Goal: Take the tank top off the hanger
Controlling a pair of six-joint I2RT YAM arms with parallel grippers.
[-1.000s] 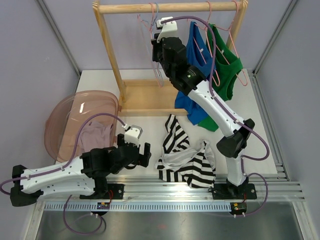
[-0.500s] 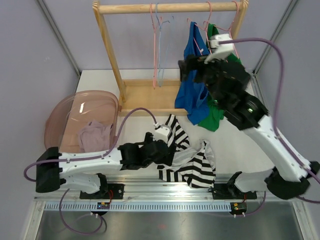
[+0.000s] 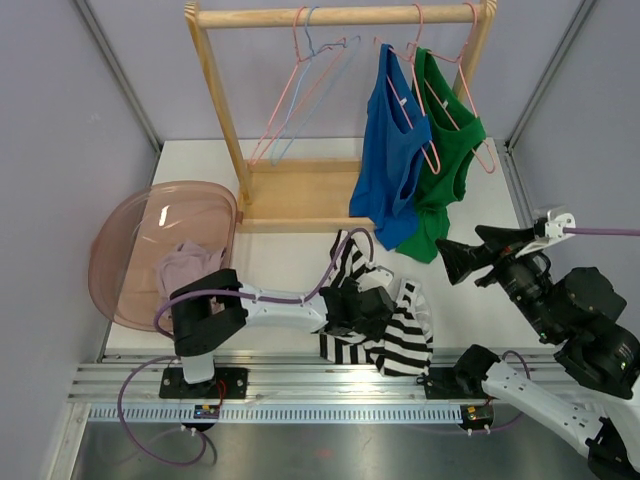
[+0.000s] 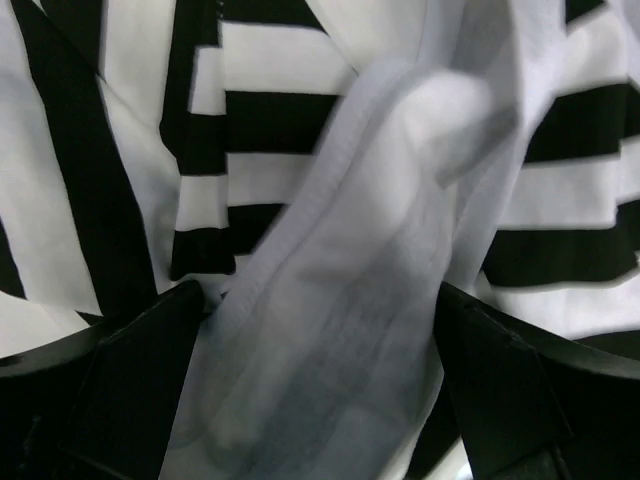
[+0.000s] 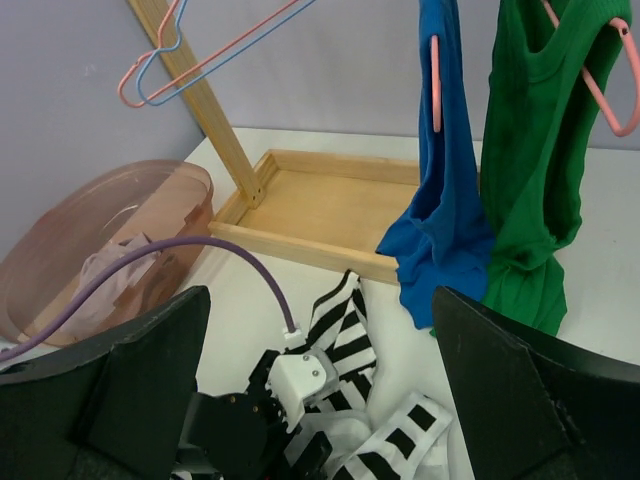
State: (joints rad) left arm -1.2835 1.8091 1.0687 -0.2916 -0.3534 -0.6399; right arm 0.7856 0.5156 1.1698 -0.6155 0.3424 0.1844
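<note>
Looking down on a wooden rack (image 3: 340,15) at the back of the table, I am seeing a pink basin (image 3: 150,220) sitting to its left. A blue top (image 3: 390,150) and a green top (image 3: 445,140) are hanging from the rack, beside two bare hangers (image 3: 290,90). The striped top (image 3: 405,345) is lying crumpled near the front edge, off any hanger; I am taking it as the task's garment. I am worrying that a grip on one thin fold will let the cloth slip free, or drag it off the front edge. The left gripper (image 3: 355,305) is pressing into the striped top, jaws spread, a white fold bulging between them unpinched. The right gripper (image 3: 458,265) is hovering well apart at the right, released and holding nothing.
</note>
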